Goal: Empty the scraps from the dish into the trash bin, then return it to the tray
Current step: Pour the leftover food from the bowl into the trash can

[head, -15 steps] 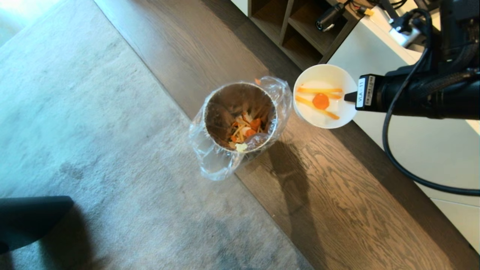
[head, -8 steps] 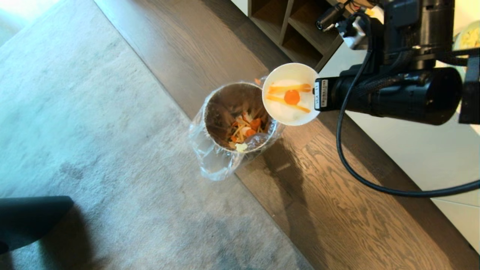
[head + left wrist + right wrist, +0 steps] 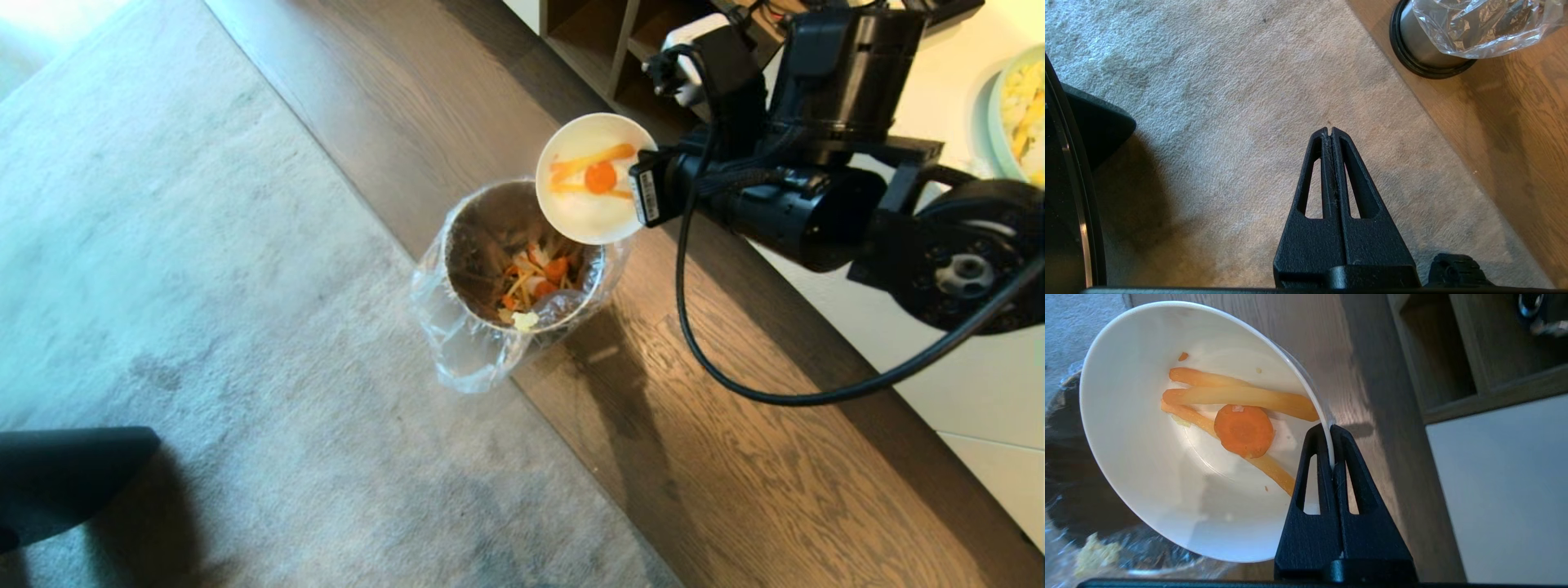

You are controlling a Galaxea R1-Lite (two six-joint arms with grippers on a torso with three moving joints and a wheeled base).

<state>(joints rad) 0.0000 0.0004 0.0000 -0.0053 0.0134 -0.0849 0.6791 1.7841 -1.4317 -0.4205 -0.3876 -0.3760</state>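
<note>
Since the earlier frames, the dish [image 3: 592, 180] has travelled from beside the white counter [image 3: 922, 359] toward the trash bin [image 3: 522, 257] and now overlaps the bin's far rim in the head view, tipped toward the opening. The right arm has swung in with it and folded closer to the shelf unit [image 3: 620, 49].

The scraps [image 3: 592, 173] are in the dish: several orange strips and one round orange slice lying on them, resting on the inner wall. In the right wrist view the dish [image 3: 1167, 433] is tilted, the scraps [image 3: 1237, 416] sit near its centre, and the bin mouth shows dark beyond its left edge.

The right end effector [image 3: 1331, 451] is clamped on the dish rim, one finger inside the wall and one outside.

The trash bin stands on the floor at the border between the wooden boards [image 3: 735, 408] and the grey carpet [image 3: 204, 286]. Its clear plastic liner [image 3: 457, 351] folds over the rim and hangs down the side. Food waste [image 3: 531, 286] already lies inside.

The left end effector [image 3: 1330, 132] hangs over the carpet, well apart from the bin base [image 3: 1425, 53], with its fingers pressed together and holding nothing.

A pale green plate [image 3: 1012, 106] with food sits on the counter at the right edge of the head view.
</note>
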